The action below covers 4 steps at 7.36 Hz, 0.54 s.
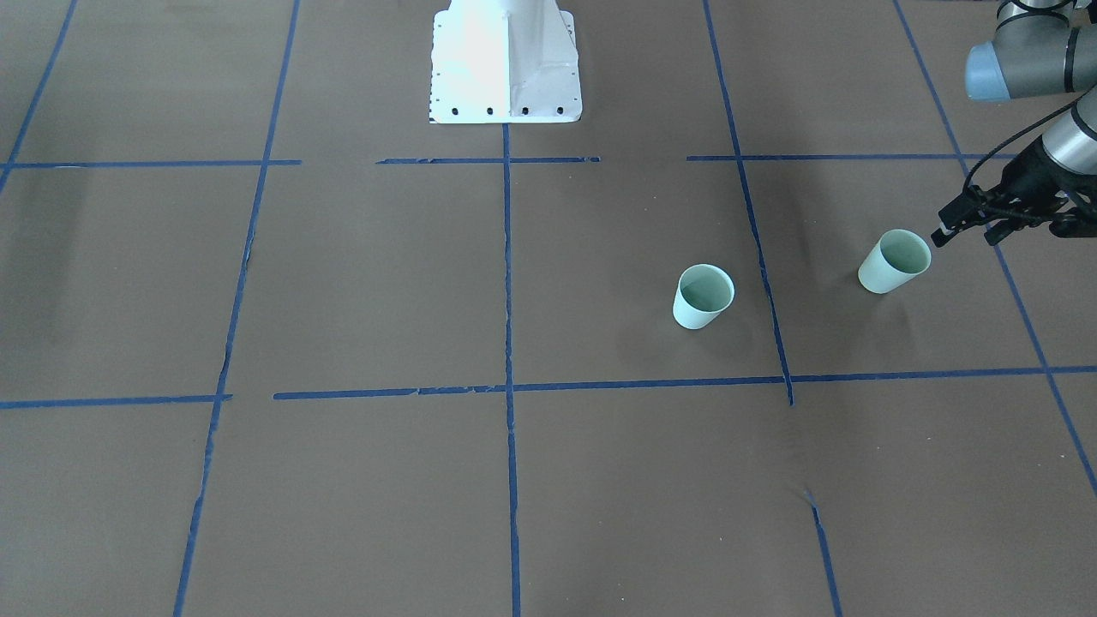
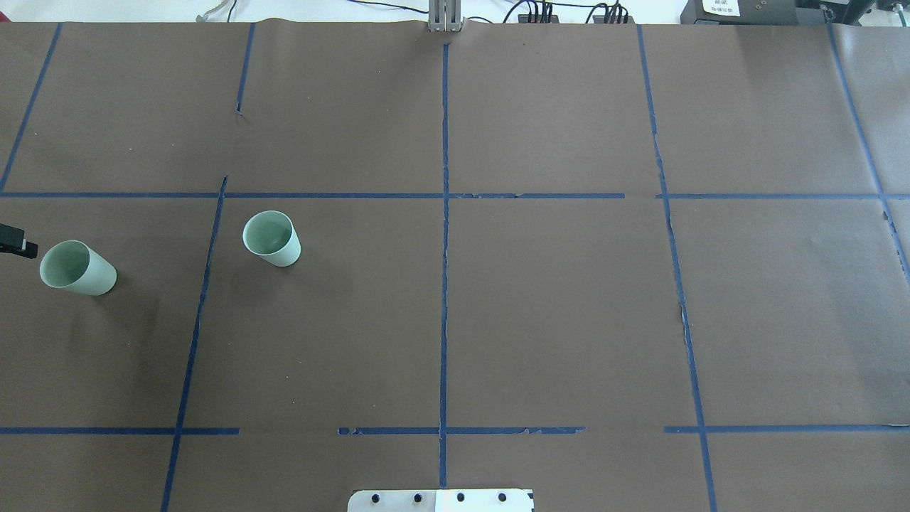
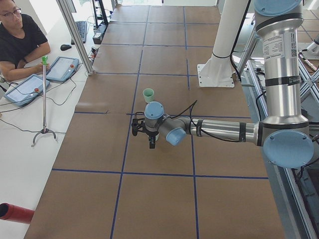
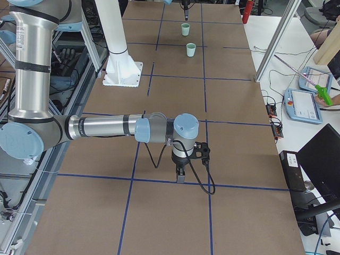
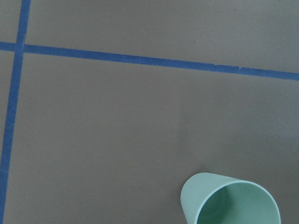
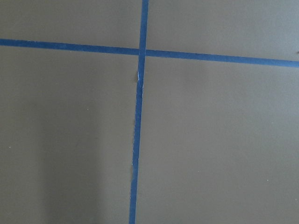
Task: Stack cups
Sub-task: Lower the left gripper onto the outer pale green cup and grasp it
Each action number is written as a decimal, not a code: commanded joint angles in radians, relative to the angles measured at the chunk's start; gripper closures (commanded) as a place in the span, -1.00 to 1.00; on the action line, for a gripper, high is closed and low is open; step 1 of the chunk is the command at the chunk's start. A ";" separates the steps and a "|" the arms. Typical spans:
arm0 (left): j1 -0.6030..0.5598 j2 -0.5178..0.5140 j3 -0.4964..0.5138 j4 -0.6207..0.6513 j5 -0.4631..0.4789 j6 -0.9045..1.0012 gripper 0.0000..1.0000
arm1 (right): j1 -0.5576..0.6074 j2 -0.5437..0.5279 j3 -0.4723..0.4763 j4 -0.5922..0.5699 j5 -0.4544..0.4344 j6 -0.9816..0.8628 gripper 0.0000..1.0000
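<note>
Two pale mint-green cups stand upright and apart on the brown table. One cup (image 1: 704, 296) (image 2: 271, 238) (image 3: 148, 95) (image 4: 190, 50) is nearer the middle. The other cup (image 1: 894, 261) (image 2: 77, 268) (image 4: 185, 30) (image 5: 229, 200) stands toward my left end. My left gripper (image 1: 943, 231) (image 2: 25, 247) (image 3: 152, 143) hangs just beside that cup's rim, empty, and its fingers are wide open. My right gripper (image 4: 180, 175) points down over bare table far from both cups, and I cannot tell whether it is open or shut.
The white robot pedestal (image 1: 506, 60) (image 2: 441, 500) stands at the table's near edge. Blue tape lines (image 2: 444, 213) grid the brown paper. An operator (image 3: 20, 40) sits beside the table with tablets (image 3: 65, 68). A thin stand (image 3: 44, 99) stands off the table.
</note>
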 commanded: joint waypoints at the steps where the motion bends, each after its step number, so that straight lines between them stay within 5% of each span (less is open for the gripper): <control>1: 0.050 -0.001 0.004 0.000 0.018 -0.058 -1.00 | 0.000 0.000 0.000 0.000 0.000 0.000 -1.00; 4: 0.079 -0.010 0.024 0.000 0.019 -0.063 -0.89 | 0.000 0.000 0.000 0.000 0.000 0.000 -1.00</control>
